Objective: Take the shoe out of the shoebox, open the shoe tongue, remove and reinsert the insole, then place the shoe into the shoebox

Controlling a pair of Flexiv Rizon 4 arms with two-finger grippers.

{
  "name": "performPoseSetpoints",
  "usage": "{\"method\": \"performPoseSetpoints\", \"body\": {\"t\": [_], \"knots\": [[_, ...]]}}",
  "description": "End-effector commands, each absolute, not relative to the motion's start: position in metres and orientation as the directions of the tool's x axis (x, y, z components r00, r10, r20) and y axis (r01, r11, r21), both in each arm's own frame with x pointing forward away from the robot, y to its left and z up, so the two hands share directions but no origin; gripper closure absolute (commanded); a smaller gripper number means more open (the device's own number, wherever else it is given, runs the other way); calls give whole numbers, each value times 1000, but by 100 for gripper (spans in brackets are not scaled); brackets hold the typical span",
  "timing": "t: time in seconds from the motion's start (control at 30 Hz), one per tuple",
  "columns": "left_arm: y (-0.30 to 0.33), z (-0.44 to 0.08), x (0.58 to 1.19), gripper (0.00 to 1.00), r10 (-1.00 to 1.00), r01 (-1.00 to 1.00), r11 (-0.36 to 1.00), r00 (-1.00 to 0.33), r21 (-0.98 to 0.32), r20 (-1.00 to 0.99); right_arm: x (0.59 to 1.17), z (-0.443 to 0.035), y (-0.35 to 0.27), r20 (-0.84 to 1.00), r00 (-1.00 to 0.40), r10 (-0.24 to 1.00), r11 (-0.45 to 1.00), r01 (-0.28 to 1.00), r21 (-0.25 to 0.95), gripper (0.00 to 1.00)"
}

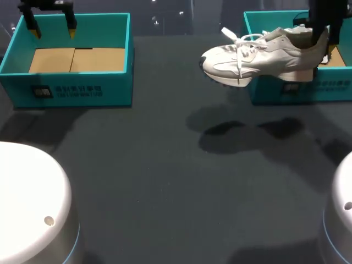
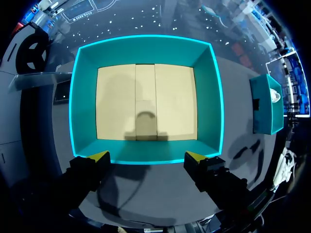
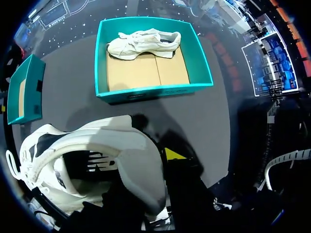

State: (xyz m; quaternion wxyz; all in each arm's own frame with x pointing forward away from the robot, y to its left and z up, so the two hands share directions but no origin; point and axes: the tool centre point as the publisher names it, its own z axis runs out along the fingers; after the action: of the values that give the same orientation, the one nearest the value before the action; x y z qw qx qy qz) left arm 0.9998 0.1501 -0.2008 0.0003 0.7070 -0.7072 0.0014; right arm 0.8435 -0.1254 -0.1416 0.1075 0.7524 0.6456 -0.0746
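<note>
Shoe (image 1: 258, 55) is hanging in the air above the bench (image 1: 165, 181), white w/ loose laces, sole facing down. Its heel is being pinched by the right end effector (image 1: 319, 34). One yellow fingertip (image 3: 172, 154) is showing outside the heel wall; the other finger is hidden, apparently inside the shoe. The toe is pointing away from that end effector, toward the left arm's side. The shoe's shadow is falling on the bench below it.

Right shoebox (image 1: 308, 91), teal, is sitting just behind and below the held shoe. In the right wrist view, ahead of the end effector, a 2nd white shoe (image 3: 143, 42) is lying inside this box along its far wall.

Left end effector (image 1: 54, 33) is hovering over the left shoebox (image 1: 66, 93), fingers spread w/ nothing between them.
</note>
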Motion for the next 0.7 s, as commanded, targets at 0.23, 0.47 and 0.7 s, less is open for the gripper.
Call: {"method": "performPoseSetpoints", "body": {"t": [0.23,0.47,0.7], "knots": [[150,-200,1000,0,-1000,-1000,0,0,-1,2,835,-137,-127,-228,162,960,-128,979,159,100],[150,-200,1000,0,-1000,-1000,0,0,-1,2,796,-157,-77,-343,155,927,-110,983,146,100],[150,-200,1000,0,-1000,-1000,0,0,-1,2,755,-191,-35,-327,155,932,-107,981,160,100]]}}
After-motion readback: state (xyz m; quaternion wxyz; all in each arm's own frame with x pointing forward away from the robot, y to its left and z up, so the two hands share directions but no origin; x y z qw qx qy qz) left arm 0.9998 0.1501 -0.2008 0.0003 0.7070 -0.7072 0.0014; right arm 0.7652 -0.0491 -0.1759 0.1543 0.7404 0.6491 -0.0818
